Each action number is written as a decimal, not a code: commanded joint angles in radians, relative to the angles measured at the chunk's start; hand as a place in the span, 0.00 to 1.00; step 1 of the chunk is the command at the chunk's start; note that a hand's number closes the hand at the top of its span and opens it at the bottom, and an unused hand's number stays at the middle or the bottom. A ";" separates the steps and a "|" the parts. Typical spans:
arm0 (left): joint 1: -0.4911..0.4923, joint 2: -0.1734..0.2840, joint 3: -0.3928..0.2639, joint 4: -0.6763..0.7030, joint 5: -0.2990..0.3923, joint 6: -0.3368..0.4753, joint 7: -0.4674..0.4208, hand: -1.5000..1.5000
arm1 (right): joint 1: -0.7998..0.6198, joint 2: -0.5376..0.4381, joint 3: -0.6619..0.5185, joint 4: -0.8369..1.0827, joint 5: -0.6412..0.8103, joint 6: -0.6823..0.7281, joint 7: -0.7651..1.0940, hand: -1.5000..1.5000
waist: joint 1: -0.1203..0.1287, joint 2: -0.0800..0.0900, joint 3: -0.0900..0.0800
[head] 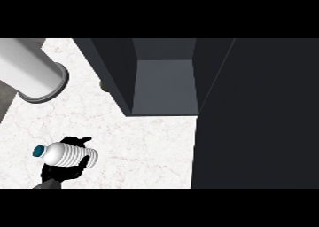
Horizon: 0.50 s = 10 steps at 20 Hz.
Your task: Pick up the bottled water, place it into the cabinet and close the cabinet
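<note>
Down at seven o'clock, the left hand [63, 170] curls round the bottled water [67, 154], lying sideways. The open cabinet [163, 84] sits toward one o'clock; its door [260, 115] could catch the bottle.

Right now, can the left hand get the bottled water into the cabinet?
Probably yes. The left hand already holds the bottled water, the cabinet stands open with its shelf bare, and only open counter lies between them.

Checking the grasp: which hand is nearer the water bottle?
Left. The left hand is under the bottled water, fingers curled round it, at the view's lower left. The right hand shows nowhere in the view.
</note>
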 commanded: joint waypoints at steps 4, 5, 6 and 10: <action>-0.106 0.008 0.040 0.076 0.058 -0.051 -0.037 1.00 | -0.008 -0.009 -0.003 0.040 0.005 0.021 -0.036 0.00 | -0.006 0.004 -0.009; -0.083 -0.029 0.033 0.052 0.058 -0.021 -0.067 1.00 | -0.017 -0.022 -0.030 0.037 -0.032 0.023 -0.011 0.00 | -0.002 0.004 -0.009; -0.049 -0.035 0.035 0.022 0.078 -0.044 -0.047 1.00 | 0.014 0.027 0.057 0.039 0.052 -0.024 -0.010 0.00 | 0.002 0.002 -0.008; -0.123 -0.033 0.032 0.068 0.089 -0.037 -0.017 1.00 | -0.021 0.003 0.018 -0.019 0.001 -0.018 0.015 0.00 | -0.005 0.004 -0.009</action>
